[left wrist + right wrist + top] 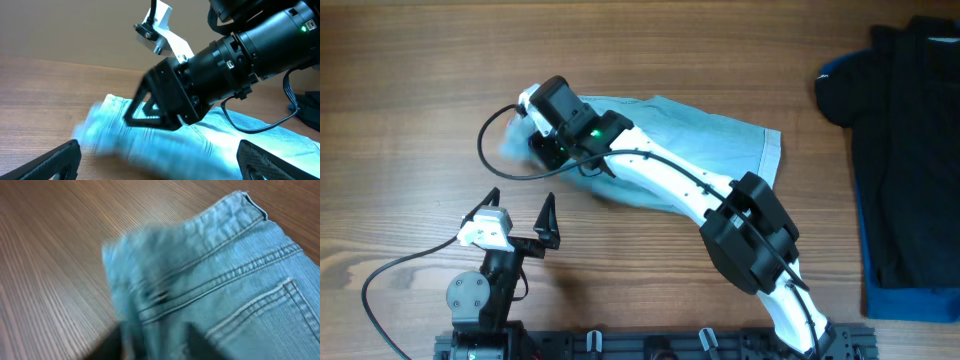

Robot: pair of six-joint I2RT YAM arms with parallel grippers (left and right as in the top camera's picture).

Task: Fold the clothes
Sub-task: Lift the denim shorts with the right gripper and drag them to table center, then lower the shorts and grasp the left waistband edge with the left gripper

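Note:
The light blue denim shorts (720, 135) lie on the wooden table, centre back. My right arm reaches across them to their left end, where my right gripper (542, 140) is half open above the fabric; the cloth there is blurred. In the left wrist view the right gripper (131, 115) is above the shorts (260, 135). The right wrist view shows the waistband, seams and a back pocket of the shorts (240, 280) close up; its fingers are blurred at the bottom edge. My left gripper (521, 198) is open and empty in front of the shorts, and its fingers (160, 172) frame them.
A pile of dark navy garments with blue trim (905, 150) lies at the right edge of the table. The right arm's cable (485, 150) loops out to the left of the shorts. The arm bases stand at the front edge.

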